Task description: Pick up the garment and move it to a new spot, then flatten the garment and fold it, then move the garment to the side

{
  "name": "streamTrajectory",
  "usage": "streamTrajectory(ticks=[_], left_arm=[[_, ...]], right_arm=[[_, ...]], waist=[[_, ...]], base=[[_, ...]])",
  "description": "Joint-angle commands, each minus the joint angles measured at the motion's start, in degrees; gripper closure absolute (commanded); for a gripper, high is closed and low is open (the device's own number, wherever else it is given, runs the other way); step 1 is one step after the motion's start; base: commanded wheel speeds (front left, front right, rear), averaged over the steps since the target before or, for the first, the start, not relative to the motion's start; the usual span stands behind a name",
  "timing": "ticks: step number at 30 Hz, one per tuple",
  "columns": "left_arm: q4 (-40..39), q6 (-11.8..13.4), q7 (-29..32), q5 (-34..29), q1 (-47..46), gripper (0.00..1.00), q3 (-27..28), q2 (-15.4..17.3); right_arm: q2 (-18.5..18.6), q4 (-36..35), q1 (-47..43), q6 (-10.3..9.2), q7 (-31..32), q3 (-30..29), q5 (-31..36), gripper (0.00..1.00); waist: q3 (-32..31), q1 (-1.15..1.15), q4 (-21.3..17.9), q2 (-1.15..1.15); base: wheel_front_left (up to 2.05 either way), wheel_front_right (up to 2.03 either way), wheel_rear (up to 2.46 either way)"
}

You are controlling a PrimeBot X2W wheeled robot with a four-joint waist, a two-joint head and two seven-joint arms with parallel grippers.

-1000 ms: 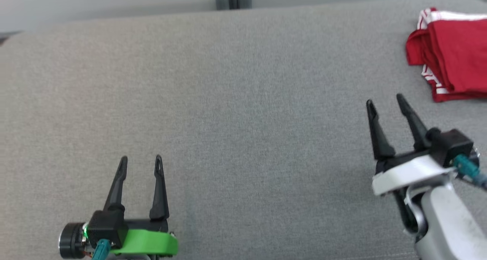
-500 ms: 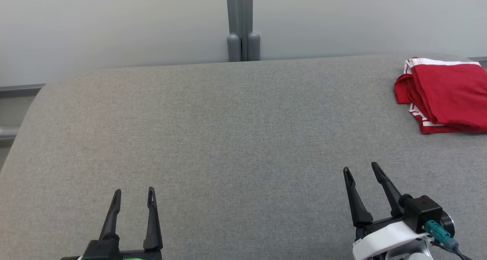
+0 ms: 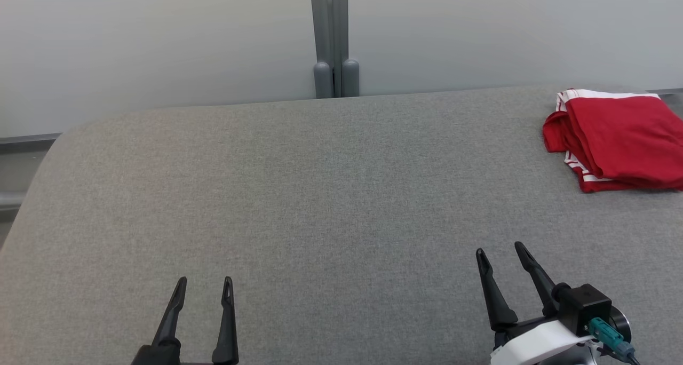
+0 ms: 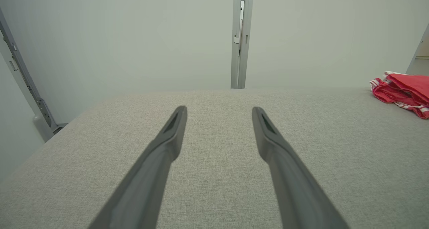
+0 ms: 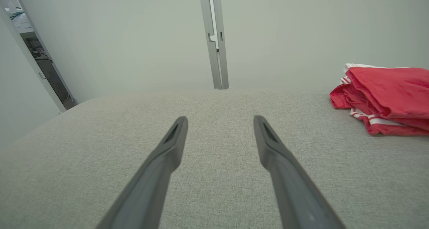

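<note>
Grey woven-fabric surface (image 3: 320,194), far-left corner rounded. Behind far edge: pale matte wall panels (image 3: 160,34), split by grey vertical metal post (image 3: 320,34) with 2 rounded feet (image 3: 322,79).

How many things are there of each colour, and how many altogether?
Red: 1, the garment
Black: 2, the left gripper and the right gripper, both open
Grey: 2, the table and the metal post
Total: 5

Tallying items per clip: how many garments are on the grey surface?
1: a folded red fabric garment with white trim, far right on the grey cloth surface; more could lie off-frame.
</note>
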State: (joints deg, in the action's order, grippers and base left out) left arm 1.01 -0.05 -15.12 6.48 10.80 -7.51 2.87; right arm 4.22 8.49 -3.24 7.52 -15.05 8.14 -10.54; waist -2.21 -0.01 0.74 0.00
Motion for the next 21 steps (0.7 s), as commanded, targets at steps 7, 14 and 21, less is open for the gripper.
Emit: streamTrajectory(ticks=[7, 14, 21], left_arm=[[0.67, -0.25, 0.01, -0.73, 0.72, 0.0, 0.14, 0.07], [1.04, -0.24, 0.01, -1.36, 0.43, 0.0, 0.23, 0.07], [1.35, -0.12, 0.01, -1.11, 0.27, 0.0, 0.16, 0.07]], right_arm=[[-0.03, 0.27, -0.67, -0.06, -0.14, 0.36, -0.4, 0.0], [0.16, 0.51, -0.69, -0.06, -0.15, 0.44, -0.87, 0.0], [0.08, 1.15, -0.65, -0.07, -0.14, 0.56, -1.23, 0.0]], waist=[[-0.23, 0.01, 0.13, 0.0], [-0.35, 0.01, 0.01, 0.0], [-0.54, 0.01, -0.1, 0.0]], base=[[0.0, 0.0, 0.0], [0.0, 0.0, 0.0], [0.0, 0.0, 0.0]])
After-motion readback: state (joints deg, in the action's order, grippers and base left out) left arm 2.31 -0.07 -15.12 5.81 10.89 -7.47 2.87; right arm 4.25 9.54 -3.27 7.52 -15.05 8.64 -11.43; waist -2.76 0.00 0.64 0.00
